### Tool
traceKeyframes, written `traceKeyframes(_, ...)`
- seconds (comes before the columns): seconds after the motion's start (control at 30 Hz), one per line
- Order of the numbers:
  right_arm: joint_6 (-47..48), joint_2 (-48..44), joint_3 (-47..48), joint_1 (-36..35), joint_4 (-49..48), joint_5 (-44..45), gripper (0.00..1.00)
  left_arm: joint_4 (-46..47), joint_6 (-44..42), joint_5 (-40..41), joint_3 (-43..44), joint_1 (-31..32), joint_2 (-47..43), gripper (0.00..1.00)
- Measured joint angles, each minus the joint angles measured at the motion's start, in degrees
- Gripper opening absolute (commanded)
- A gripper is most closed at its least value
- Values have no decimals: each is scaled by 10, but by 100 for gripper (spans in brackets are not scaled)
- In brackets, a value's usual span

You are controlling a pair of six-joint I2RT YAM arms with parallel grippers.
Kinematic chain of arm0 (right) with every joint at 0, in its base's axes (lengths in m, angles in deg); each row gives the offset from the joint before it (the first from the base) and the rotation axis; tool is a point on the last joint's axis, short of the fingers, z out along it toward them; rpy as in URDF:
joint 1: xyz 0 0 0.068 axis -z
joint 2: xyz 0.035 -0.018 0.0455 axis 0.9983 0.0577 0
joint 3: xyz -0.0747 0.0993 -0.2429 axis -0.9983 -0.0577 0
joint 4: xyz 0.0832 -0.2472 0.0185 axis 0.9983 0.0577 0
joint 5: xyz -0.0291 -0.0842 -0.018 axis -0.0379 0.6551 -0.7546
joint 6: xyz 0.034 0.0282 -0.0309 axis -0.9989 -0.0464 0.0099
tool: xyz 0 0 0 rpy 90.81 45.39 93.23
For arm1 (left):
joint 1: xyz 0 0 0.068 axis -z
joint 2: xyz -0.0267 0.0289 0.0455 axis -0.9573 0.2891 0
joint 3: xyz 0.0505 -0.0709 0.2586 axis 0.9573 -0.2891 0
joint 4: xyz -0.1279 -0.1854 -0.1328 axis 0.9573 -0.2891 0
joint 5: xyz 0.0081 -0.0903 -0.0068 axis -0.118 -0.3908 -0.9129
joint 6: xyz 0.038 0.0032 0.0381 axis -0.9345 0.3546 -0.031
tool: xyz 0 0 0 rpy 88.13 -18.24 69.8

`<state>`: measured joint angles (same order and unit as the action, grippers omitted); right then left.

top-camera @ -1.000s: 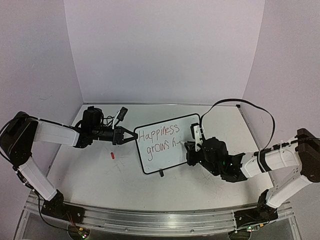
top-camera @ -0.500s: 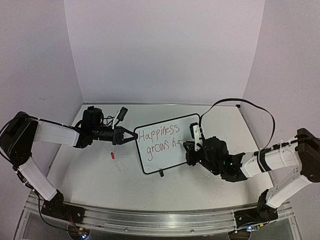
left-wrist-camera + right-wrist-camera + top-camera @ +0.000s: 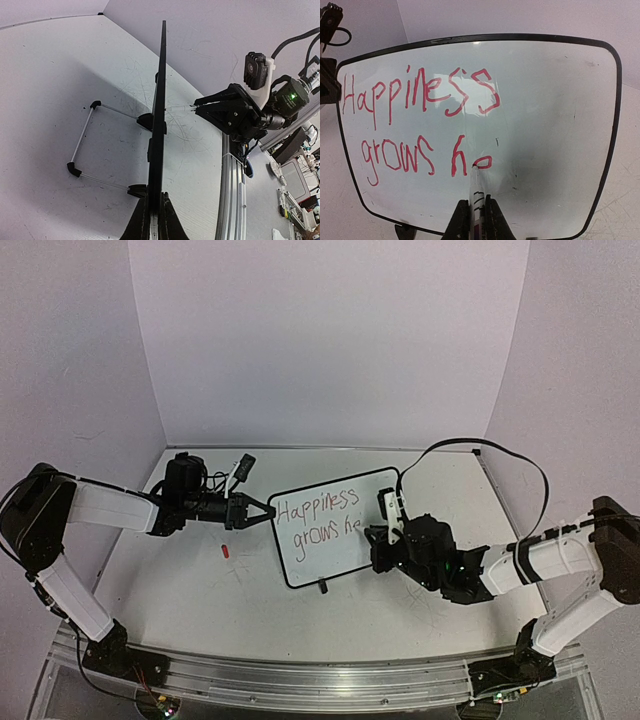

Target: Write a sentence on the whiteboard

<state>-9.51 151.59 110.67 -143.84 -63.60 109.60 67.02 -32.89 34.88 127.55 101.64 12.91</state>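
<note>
Your left hand [image 3: 266, 512] is clamped on the left edge of the whiteboard [image 3: 330, 558]. Its wrist view shows the board edge-on, with both fingers [image 3: 141, 225] pinched shut on the black frame. A small red piece [image 3: 226, 550] lies on the surface [image 3: 180, 590] just nearside of that hand; can't tell what it is. The whiteboard stands about mid-surface, leaning back slightly on a wire stand [image 3: 82, 145] behind it, with its face toward the near edge. The sentence [image 3: 420, 125] is in red on two lines: "Happiness" on top, "grows h" below, then one more small looped letter, likely an e. The right part of the board is bare. Your right hand [image 3: 380, 536] sits at the board's right side, low, closed on a marker [image 3: 476, 195]. The marker points up at the board face and its tip touches that last looped letter. The right arm reaches in from the near right corner.
</note>
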Motion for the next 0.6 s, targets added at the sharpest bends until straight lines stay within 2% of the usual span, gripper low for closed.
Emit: traceKeyframes(0.6, -15, -5, 0, -2, 20, 16, 0, 0, 0, 0, 0, 0, 0, 0)
